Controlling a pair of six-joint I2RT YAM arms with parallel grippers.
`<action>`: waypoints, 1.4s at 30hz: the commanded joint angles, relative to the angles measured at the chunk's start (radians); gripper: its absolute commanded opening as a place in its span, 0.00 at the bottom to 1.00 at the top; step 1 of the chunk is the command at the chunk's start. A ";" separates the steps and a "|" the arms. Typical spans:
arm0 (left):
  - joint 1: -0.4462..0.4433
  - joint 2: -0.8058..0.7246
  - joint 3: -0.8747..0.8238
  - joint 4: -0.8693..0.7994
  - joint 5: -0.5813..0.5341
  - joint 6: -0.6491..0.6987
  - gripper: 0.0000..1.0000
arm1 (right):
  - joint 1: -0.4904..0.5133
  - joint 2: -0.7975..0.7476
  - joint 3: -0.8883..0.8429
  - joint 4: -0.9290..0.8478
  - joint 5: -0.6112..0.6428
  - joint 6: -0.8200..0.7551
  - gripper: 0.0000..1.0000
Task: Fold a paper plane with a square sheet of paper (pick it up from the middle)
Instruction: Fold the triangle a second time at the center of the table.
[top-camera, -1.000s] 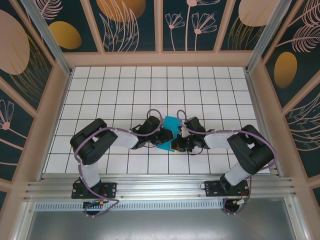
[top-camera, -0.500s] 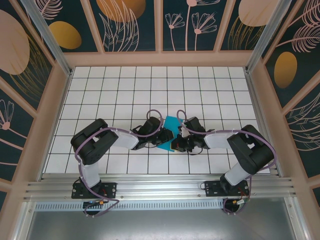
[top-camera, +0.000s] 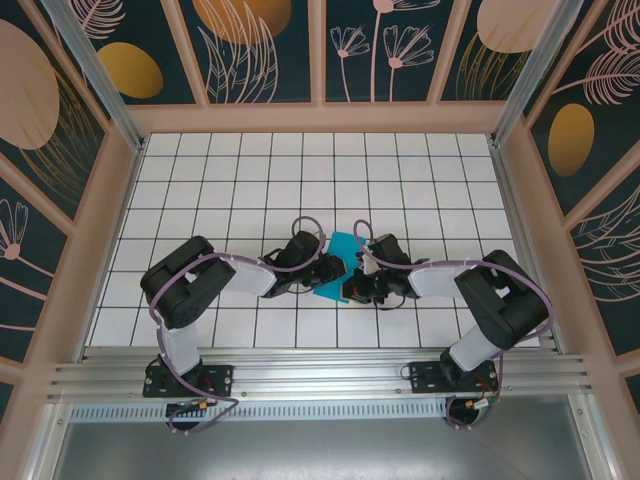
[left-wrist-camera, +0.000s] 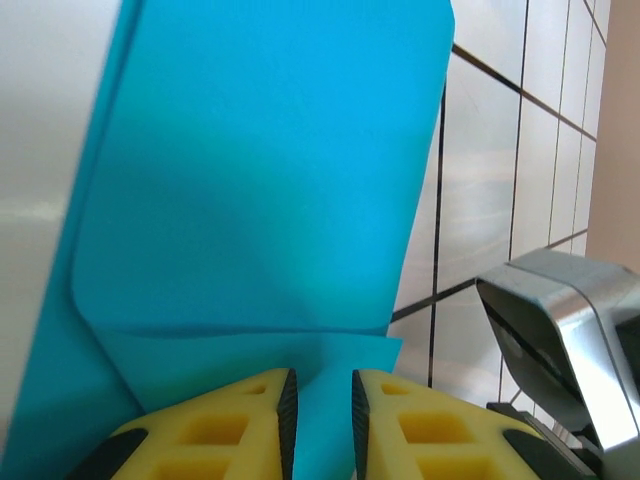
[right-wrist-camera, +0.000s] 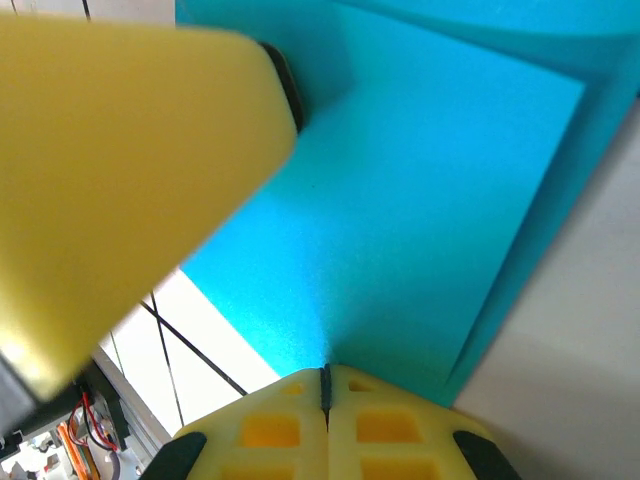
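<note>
The square sheet of paper (top-camera: 338, 262) is teal-blue, partly folded, and lies on the tiles at mid-table between my two grippers. My right gripper (right-wrist-camera: 325, 385) is shut on its edge, and the sheet (right-wrist-camera: 420, 220) spreads away from the closed jaws. My left gripper (left-wrist-camera: 320, 420) has a narrow gap between its yellow fingers, with a folded flap of the sheet (left-wrist-camera: 260, 180) lying across and beneath that gap. From above, the left gripper (top-camera: 325, 268) meets the paper from the left and the right gripper (top-camera: 352, 283) from the right. A left finger (right-wrist-camera: 120, 170) looms blurred in the right wrist view.
White tiled floor (top-camera: 250, 190) stretches behind and to both sides of the arms. Tan-framed patterned walls (top-camera: 320, 60) enclose it. A metal rail (top-camera: 320, 375) runs along the near edge. Part of the right arm's grey housing (left-wrist-camera: 570, 330) shows beside the paper in the left wrist view.
</note>
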 joint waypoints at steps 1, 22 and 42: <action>0.060 0.012 0.005 -0.097 -0.140 0.056 0.26 | -0.004 0.033 -0.059 -0.146 0.106 -0.017 0.00; 0.142 0.016 0.079 -0.216 -0.162 0.129 0.27 | -0.003 0.042 -0.054 -0.142 0.086 -0.023 0.00; 0.159 -0.140 0.151 -0.246 0.005 0.172 0.33 | -0.003 0.054 -0.017 -0.154 0.099 -0.031 0.00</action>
